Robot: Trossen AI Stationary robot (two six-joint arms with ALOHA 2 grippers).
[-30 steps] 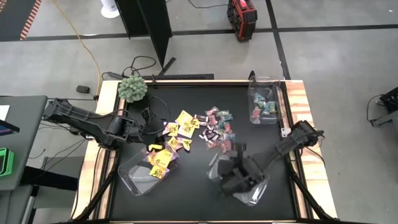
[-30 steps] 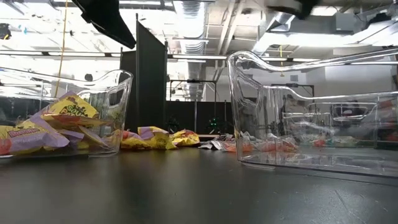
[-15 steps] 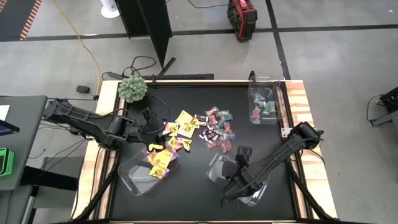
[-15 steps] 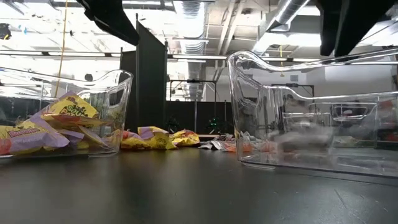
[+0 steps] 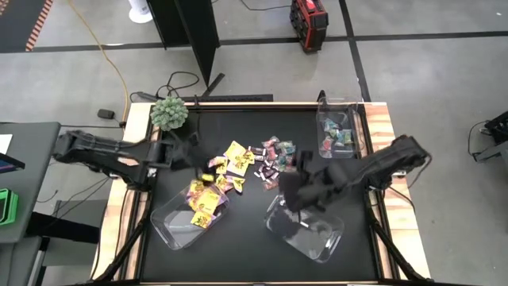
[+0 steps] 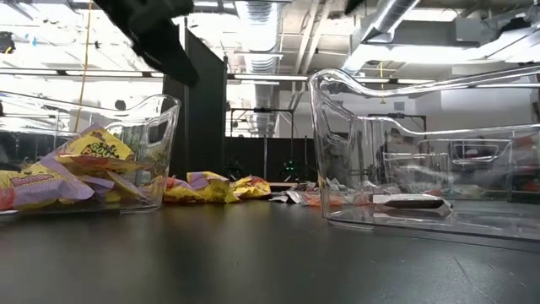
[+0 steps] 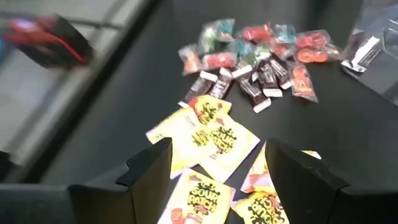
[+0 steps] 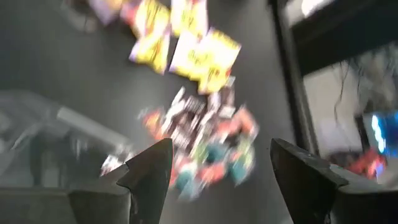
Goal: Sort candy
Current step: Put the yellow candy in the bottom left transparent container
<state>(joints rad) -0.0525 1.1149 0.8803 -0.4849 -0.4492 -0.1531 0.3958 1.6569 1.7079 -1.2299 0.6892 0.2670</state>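
Left gripper [image 7: 214,171]: my fingers stand wide apart with nothing between them, over the yellow packets [image 7: 208,134]; in the high view it sits left of centre [image 5: 190,152].
Right gripper [image 8: 214,171]: fingers spread wide, holding nothing; in the high view it hangs at centre-right [image 5: 290,187], just above the near-right bin [image 5: 317,238], between that bin and the loose pile.
Loose candy [image 5: 254,165]: scattered at the middle of the table [image 5: 238,246]; yellow packets on the pile's left, dark mini bars [image 7: 258,74] in the middle, teal-and-pink wrappers [image 7: 249,40] on its right.
Lower-left bin [image 5: 171,226]: holds several yellow packets [image 5: 204,208]; they show stacked against its wall in the low view [image 6: 84,169].
Near-right bin, low view [image 6: 422,152]: one dark bar [image 6: 409,201] lies flat on its floor.
Upper-right bin [image 5: 325,131]: holds teal-and-pink wrappers [image 5: 340,137].
Green ball plant [image 5: 169,113]: upper left corner of the table, apart from the candy.
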